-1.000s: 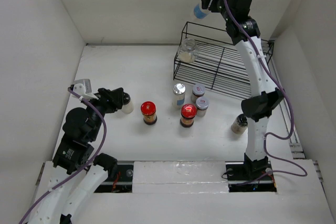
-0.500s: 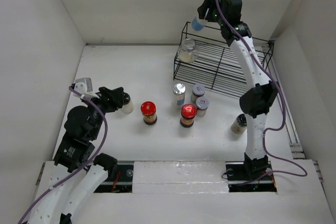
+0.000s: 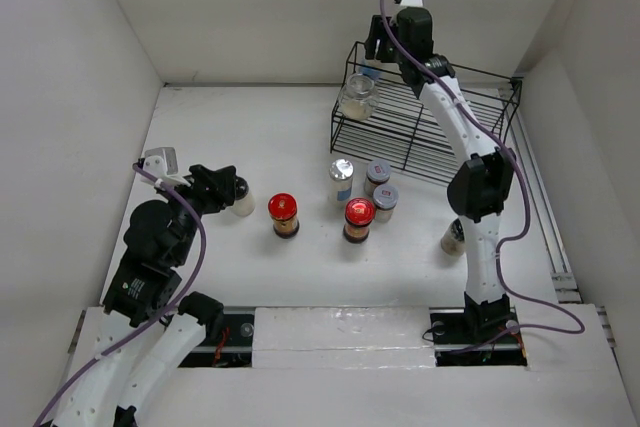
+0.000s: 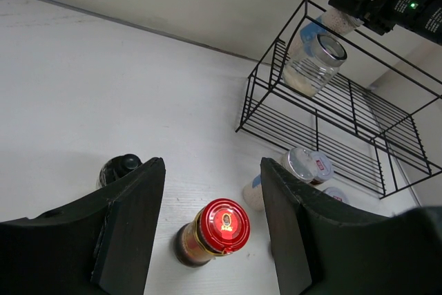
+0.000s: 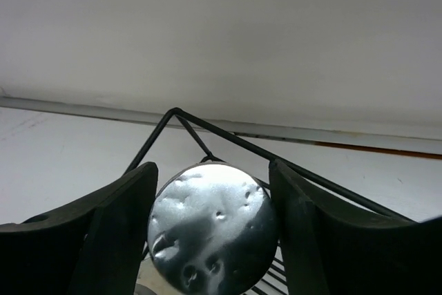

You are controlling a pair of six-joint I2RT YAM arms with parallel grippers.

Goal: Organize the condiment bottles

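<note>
Jars stand grouped at the centre of the top view on the white tabletop [image 3: 200, 127]: a left red-lidded jar [image 3: 283, 213], a right red-lidded jar [image 3: 358, 217], a silver-lidded jar [image 3: 341, 179], and an upper grey-lidded jar [image 3: 377, 175] touching or almost touching a lower grey-lidded jar [image 3: 385, 197]. A black-lidded jar [image 3: 241, 199] stands further left, just beside the left pincer [image 3: 222, 187], whose jaws are spread wide above the tabletop. A pale-filled jar [image 3: 455, 237] sits at the right, partly hidden behind the right arm. In the upper right, the black wire rack [image 3: 430, 132] carries an upright jar [image 3: 356, 97] standing at the left end of its top shelf. The right pincer [image 3: 374, 57] is opening around a blue-labelled jar [image 4: 312, 31] at the rack's upper left corner. Whether that jar touches the wire is hard to tell. In the right wrist view its dimpled silver lid fills the gap between both fingers.
</note>
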